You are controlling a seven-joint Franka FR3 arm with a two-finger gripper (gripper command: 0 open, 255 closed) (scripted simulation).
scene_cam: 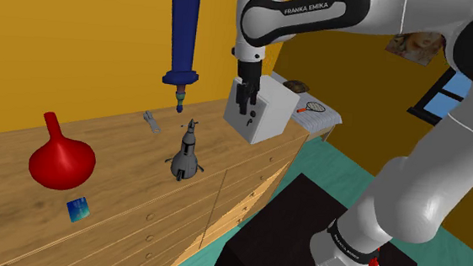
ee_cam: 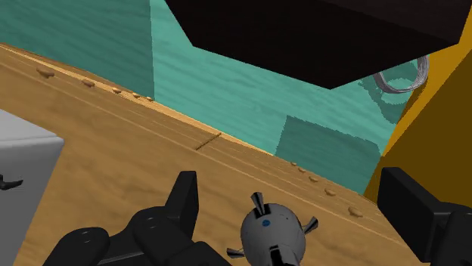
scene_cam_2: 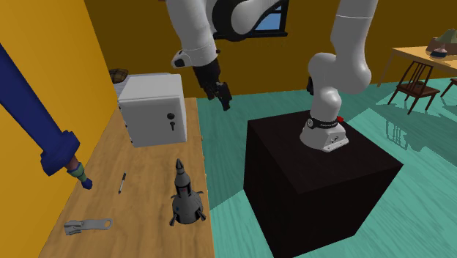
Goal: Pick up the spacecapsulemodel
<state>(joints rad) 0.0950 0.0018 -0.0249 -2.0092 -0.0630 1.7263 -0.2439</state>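
The jaws, wide apart and empty, should drop squarely over the upright grey space capsule model (scene_cam: 185,157), closing about its slim neck.

I see a long wooden chest of drawers (scene_cam: 121,193) against a yellow wall (scene_cam: 80,42). On its top, at the shoulder view's left, sits a red bottle (scene_cam: 60,161) with a fat round belly and a thin neck. A small blue card (scene_cam: 77,208) lies just beside it, nearer the front edge. A grey zip puller (scene_cam: 151,121) lies farther back. A big blue sword hangs hilt down over the wood. A white box (scene_cam: 270,113) with a keyhole stands at the right end. The floor (scene_cam_2: 410,139) is green-blue, and a wooden chair (scene_cam_2: 417,80) stands far off.
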